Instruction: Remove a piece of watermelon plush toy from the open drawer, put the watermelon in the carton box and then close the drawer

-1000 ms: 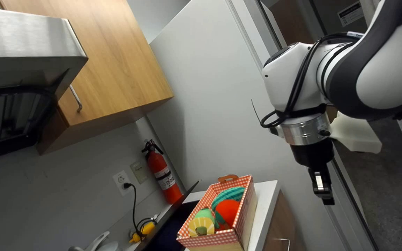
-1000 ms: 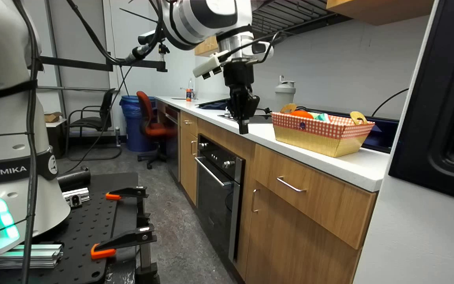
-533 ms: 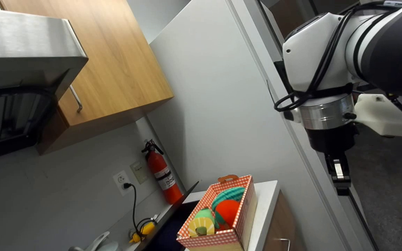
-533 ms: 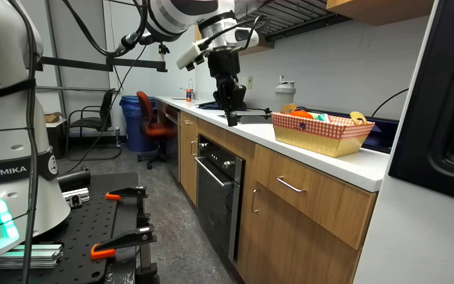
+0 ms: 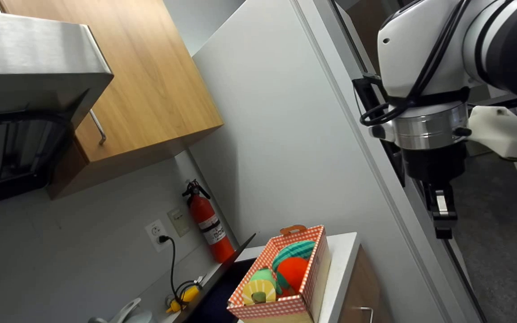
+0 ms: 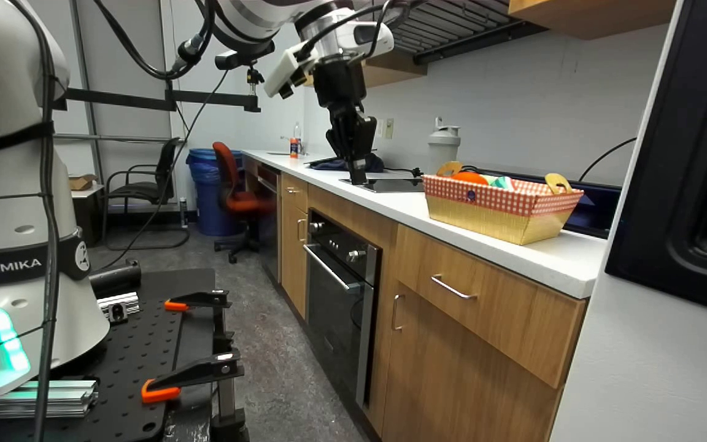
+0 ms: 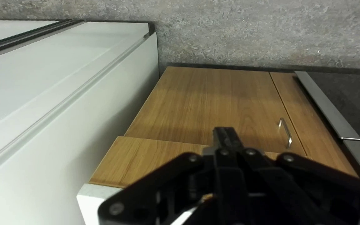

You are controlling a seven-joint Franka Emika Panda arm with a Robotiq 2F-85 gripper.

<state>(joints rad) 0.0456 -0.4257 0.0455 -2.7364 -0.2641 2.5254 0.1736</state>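
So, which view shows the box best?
An exterior view, because it looks down into the carton box, showing the toys inside. Side-on, an exterior view shows its long wall and only the toys' tops; the wrist view, no box I can discern.

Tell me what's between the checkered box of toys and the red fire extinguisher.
In an exterior view, a thin dark panel shows between the gingham-checked carton box and the fire extinguisher; what the panel belongs to is unclear.

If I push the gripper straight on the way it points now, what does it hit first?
Probably the wooden cabinet door: in the wrist view it lies in line beyond the gripper. Depth is unclear, though; the gripper might instead pass clear toward the floor.
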